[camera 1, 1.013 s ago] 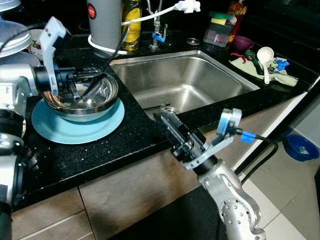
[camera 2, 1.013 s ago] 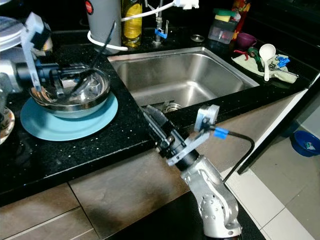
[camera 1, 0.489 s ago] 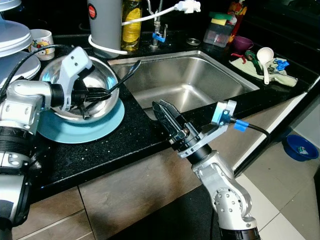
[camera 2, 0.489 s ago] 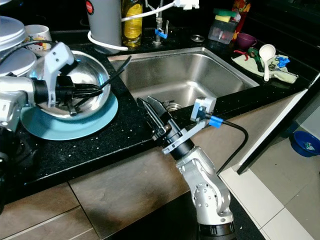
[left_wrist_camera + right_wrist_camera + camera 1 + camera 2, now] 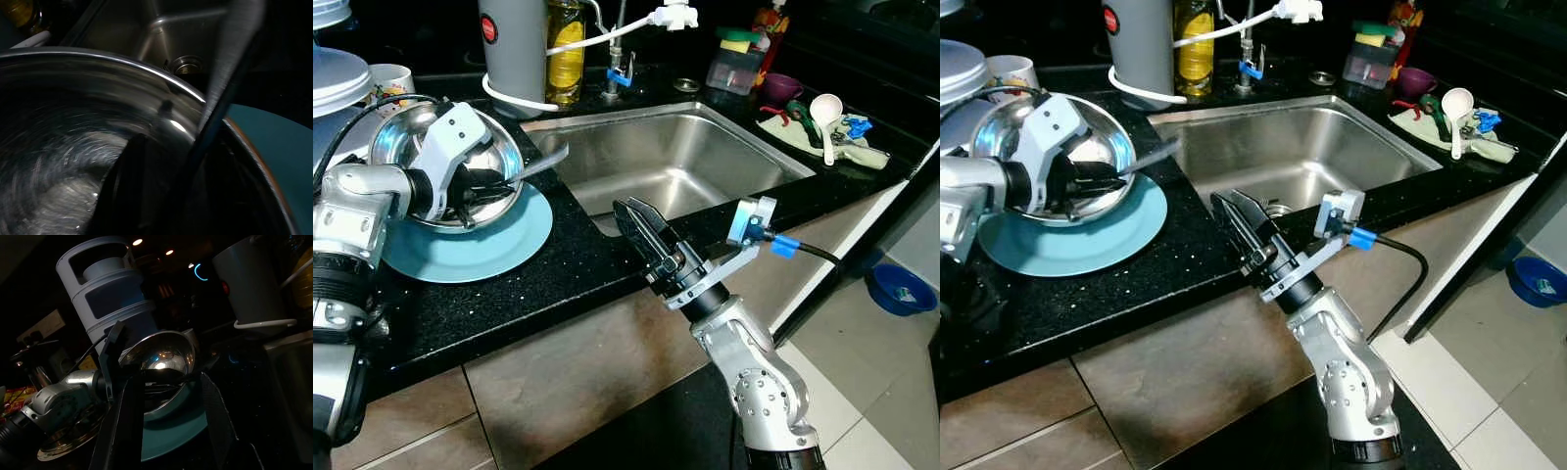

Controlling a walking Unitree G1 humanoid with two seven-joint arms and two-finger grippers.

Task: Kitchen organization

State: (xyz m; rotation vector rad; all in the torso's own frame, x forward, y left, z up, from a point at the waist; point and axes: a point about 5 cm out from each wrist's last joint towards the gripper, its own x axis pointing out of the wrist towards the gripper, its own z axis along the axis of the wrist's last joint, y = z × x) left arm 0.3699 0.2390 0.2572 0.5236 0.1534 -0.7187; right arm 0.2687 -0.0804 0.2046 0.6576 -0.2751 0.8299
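Stainless steel caught my eye first: the bowl (image 5: 450,166) sat tilted at the upper left of the head frames, its lower edge on the teal plate (image 5: 470,240) on the black counter (image 5: 509,313). My left gripper (image 5: 494,184) reached across the bowl's mouth; both black fingers (image 5: 487,178) lay over the bowl and a long grey utensil stuck out past the rim toward the sink (image 5: 675,157), blurred. The fingers looked clamped on the utensil.

My right gripper (image 5: 641,230) hovered at mid-frame over the counter's front edge, just beside the sink corner, its two fingers a little apart and holding nothing.

The left wrist camera gave me what the head views could not: the bowl's streaked interior (image 5: 63,161) close up, the fingers (image 5: 132,191) dark against it, and the sink drain (image 5: 188,64) beyond the rim. The right wrist camera looked between its own fingers at the tilted bowl (image 5: 161,360), the plate under it and a grey stacked container (image 5: 102,289) behind, all dim.
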